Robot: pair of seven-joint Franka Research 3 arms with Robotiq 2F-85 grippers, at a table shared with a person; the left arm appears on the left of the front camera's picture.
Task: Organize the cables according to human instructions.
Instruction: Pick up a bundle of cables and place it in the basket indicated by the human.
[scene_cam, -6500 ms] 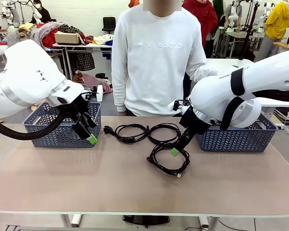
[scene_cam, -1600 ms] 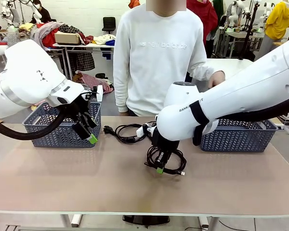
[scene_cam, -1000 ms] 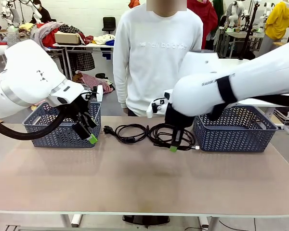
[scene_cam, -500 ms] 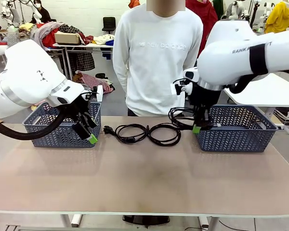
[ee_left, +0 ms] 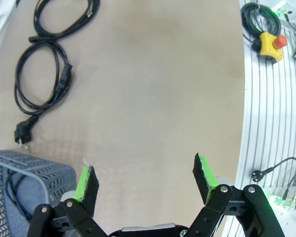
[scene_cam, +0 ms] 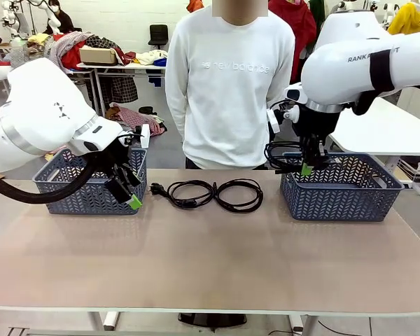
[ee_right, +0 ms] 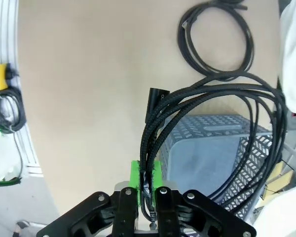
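The right gripper (scene_cam: 306, 168) pinches a coiled cable (ee_right: 154, 126) over the left end of the right-hand basket (scene_cam: 339, 203) (two more cables (scene_cam: 185, 203) lie on the bench left of it), while the left gripper (ee_left: 145, 175) hangs wide.

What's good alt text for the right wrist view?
The right gripper, green pads shut on a coiled black cable, holds it above one end of a grey mesh basket. A second cable coil lies on the tan table beyond.
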